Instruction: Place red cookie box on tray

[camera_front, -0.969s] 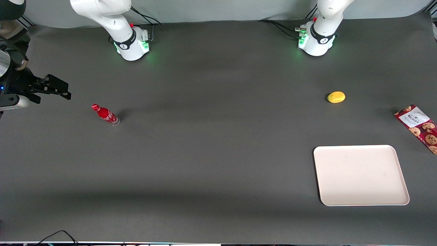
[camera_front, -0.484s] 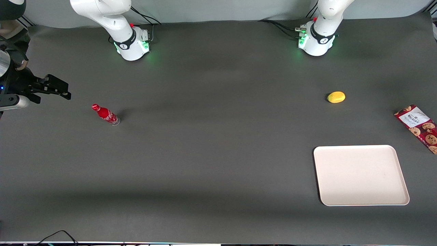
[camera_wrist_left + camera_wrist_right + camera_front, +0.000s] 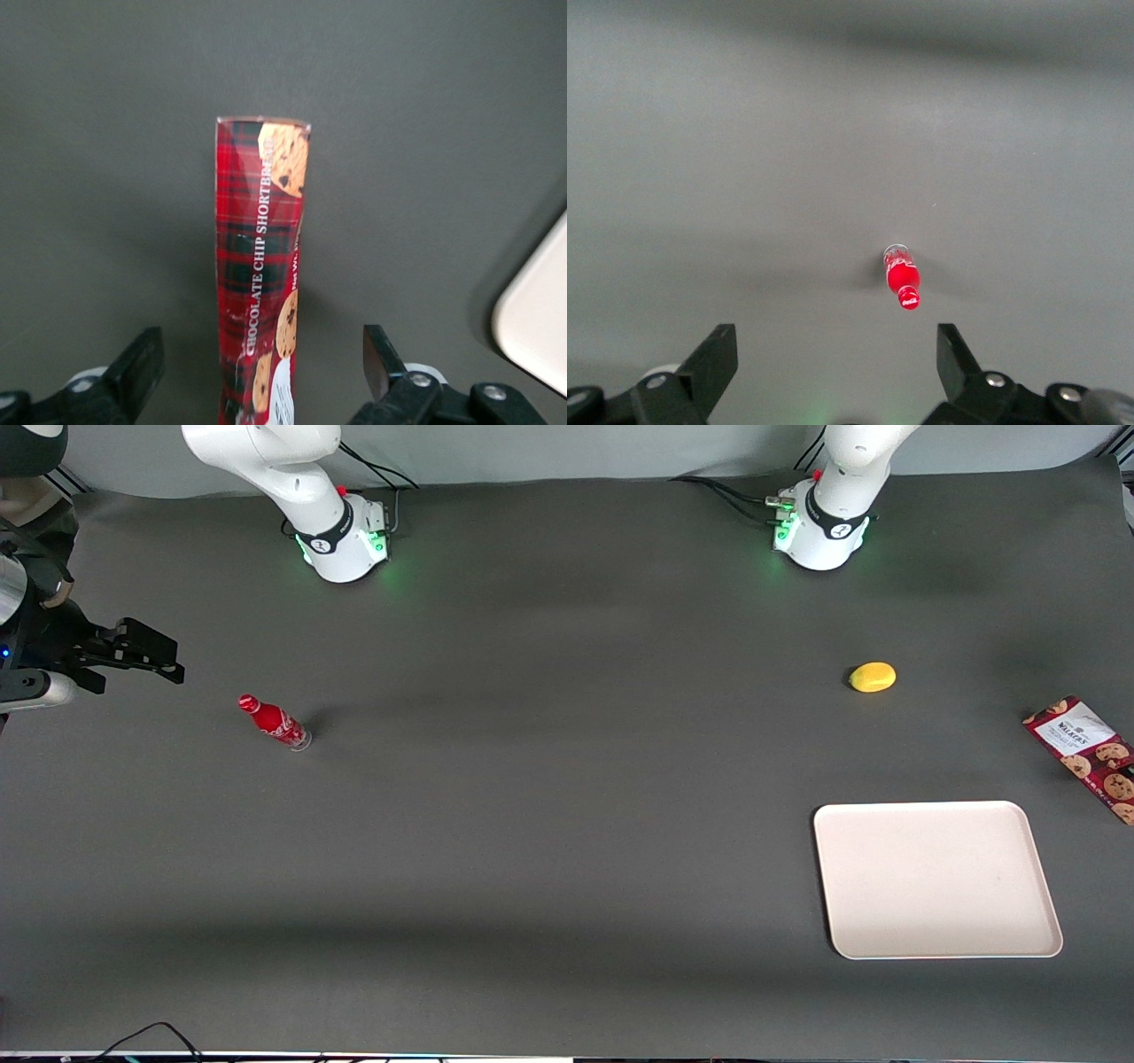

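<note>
The red cookie box (image 3: 1085, 755) lies on the dark table at the working arm's end, partly cut off by the edge of the front view. Its white label panel is at the end farther from the front camera. The cream-white tray (image 3: 935, 879) lies nearer the front camera than the box, apart from it. In the left wrist view my gripper (image 3: 261, 354) hovers open above the box (image 3: 259, 266), one black finger (image 3: 142, 367) on each side of it, not touching. A corner of the tray (image 3: 540, 310) shows beside it. The gripper is out of the front view.
A yellow lemon-like fruit (image 3: 873, 677) sits farther from the front camera than the tray. A small red soda bottle (image 3: 275, 723) lies toward the parked arm's end of the table. Both arm bases (image 3: 819, 522) stand at the table's back edge.
</note>
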`<action>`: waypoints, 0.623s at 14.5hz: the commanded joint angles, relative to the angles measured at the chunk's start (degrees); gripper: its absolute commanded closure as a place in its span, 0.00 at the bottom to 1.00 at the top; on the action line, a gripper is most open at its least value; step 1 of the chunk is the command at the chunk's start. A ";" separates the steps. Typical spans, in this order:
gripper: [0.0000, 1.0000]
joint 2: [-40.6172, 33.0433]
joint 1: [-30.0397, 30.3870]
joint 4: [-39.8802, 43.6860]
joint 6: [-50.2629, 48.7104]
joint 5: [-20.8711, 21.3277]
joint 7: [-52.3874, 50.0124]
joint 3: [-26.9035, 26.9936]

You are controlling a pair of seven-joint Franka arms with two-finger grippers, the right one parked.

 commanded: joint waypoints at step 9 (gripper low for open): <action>0.90 2.26 0.96 -2.30 3.78 -1.06 5.17 0.00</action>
